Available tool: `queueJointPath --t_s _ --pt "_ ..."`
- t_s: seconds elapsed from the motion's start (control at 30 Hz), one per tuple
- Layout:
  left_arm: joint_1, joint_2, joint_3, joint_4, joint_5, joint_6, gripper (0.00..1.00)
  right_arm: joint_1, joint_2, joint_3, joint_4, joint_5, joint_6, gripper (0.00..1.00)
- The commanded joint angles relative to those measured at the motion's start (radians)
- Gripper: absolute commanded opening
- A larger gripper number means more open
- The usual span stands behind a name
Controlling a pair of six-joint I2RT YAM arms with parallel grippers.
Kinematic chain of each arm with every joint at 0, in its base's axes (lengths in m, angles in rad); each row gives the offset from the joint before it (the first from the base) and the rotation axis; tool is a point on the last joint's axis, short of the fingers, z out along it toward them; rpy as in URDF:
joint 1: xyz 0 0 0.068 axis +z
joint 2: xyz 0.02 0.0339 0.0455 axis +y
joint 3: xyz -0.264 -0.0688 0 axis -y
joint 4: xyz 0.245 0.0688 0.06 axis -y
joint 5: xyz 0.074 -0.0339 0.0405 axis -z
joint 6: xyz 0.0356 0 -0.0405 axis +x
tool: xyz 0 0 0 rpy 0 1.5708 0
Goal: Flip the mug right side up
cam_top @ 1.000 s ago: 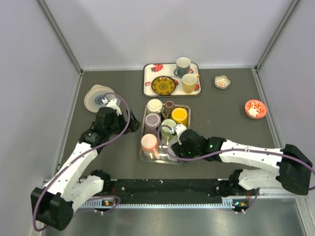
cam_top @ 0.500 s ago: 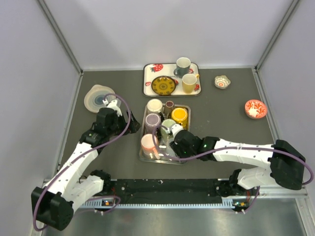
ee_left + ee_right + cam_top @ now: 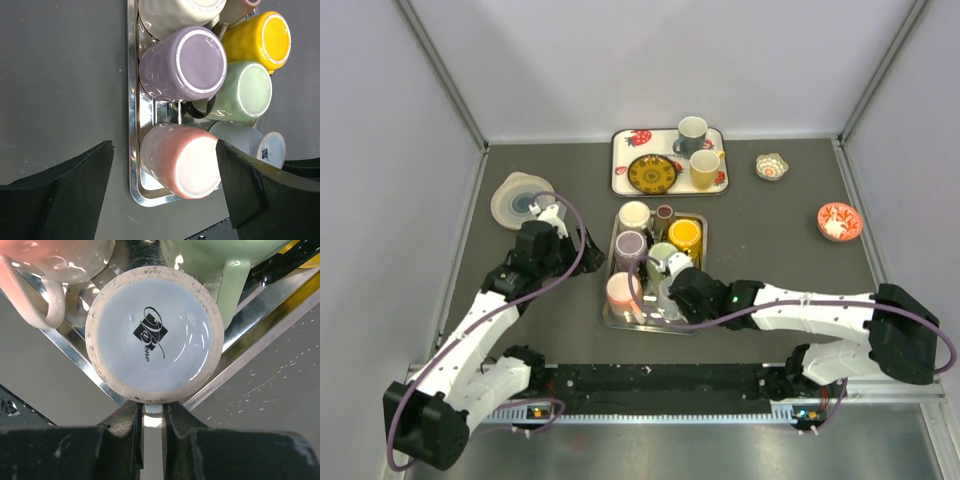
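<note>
A pale blue-white mug [image 3: 154, 342] stands upside down in the near right corner of a metal tray [image 3: 80, 365], its printed base toward the right wrist camera. My right gripper [image 3: 152, 415] is shut on that mug's handle, which shows as a thin pale strip between the fingers. In the top view the right gripper [image 3: 672, 288] sits at the tray's [image 3: 610, 318] near right side and covers most of the mug. My left gripper [image 3: 165, 150] is open beside the tray's left edge, left of a pink upside-down mug [image 3: 182, 165], touching nothing. The left gripper [image 3: 582, 245] stays left of the tray.
The tray also holds purple [image 3: 629, 245], green [image 3: 662, 254], yellow [image 3: 685, 235] and cream [image 3: 634, 214] mugs packed close together. A strawberry-print tray [image 3: 620, 150] with two upright mugs and a plate sits behind. Stacked bowls [image 3: 520, 198] lie far left, small bowls [image 3: 839, 221] right.
My right gripper has closed on the pale mug's handle. The left arm has hardly moved.
</note>
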Motion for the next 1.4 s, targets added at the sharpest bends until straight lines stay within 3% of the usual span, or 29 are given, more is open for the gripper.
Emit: queueJointPath --t_s 0.0,0.33,0.53,0.63,0.77,0.9,1.07,1.23,1.37 --pt "0.001 -0.028 0.003 0.022 0.002 0.007 0.88 0.064 -0.049 0.042 -0.044 0.072 0.013 0.0" --pt "0.001 -0.125 0.061 -0.022 -0.114 0.0 0.87 0.161 -0.305 0.159 -0.202 0.103 0.067 0.0" --pt "0.002 -0.246 0.081 0.025 -0.183 -0.06 0.93 0.147 -0.41 0.242 -0.161 0.12 0.093 0.0" --pt "0.002 -0.316 0.055 0.096 -0.098 -0.095 0.97 0.002 -0.43 0.254 -0.049 -0.026 0.125 0.0" --pt "0.002 -0.373 0.006 0.266 0.12 -0.143 0.98 -0.296 -0.447 0.199 0.191 -0.381 0.285 0.0" --pt "0.002 -0.369 -0.054 0.512 0.318 -0.282 0.99 -0.433 -0.418 0.124 0.585 -0.587 0.482 0.0" --pt "-0.002 -0.306 -0.151 0.79 0.509 -0.448 0.97 -0.473 -0.362 0.029 0.902 -0.686 0.674 0.0" --pt "-0.021 -0.24 -0.232 1.027 0.528 -0.588 0.89 -0.474 -0.304 -0.017 1.051 -0.703 0.749 0.0" --pt "-0.083 -0.188 -0.217 1.05 0.518 -0.577 0.85 -0.471 -0.272 -0.048 1.103 -0.69 0.775 0.0"
